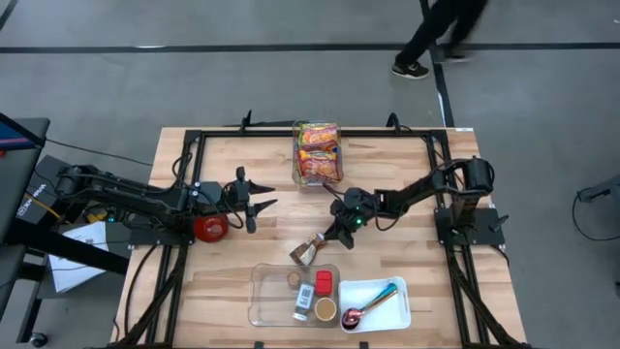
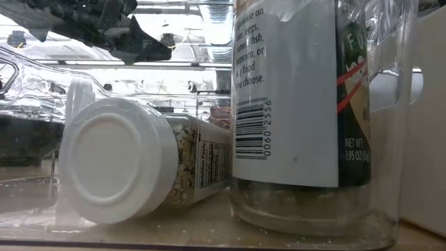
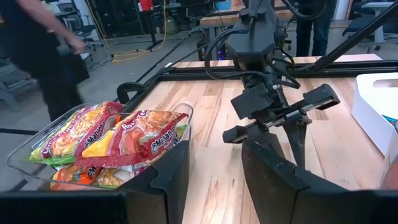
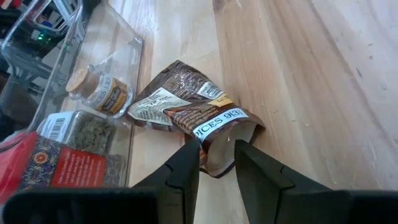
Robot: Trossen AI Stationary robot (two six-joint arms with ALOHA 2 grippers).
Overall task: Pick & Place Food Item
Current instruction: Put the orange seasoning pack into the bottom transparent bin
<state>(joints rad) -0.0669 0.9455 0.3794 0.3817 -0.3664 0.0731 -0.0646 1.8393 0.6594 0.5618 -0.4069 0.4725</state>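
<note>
Right wrist view shows me my right gripper (image 4: 216, 151) open at the brown pouch (image 4: 193, 118) (beside the bin (image 4: 134, 62)); left gripper (image 1: 260, 197) hovers open.

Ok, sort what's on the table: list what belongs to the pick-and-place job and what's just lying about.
In the job:
- brown spice pouch, not yet gripped
- right gripper, part open at the pouch
- clear bin of spice jars, beside the pouch

Lying about:
- clear tub of noodle packets
- white tray with a spoon
- left gripper, idle, open
</note>
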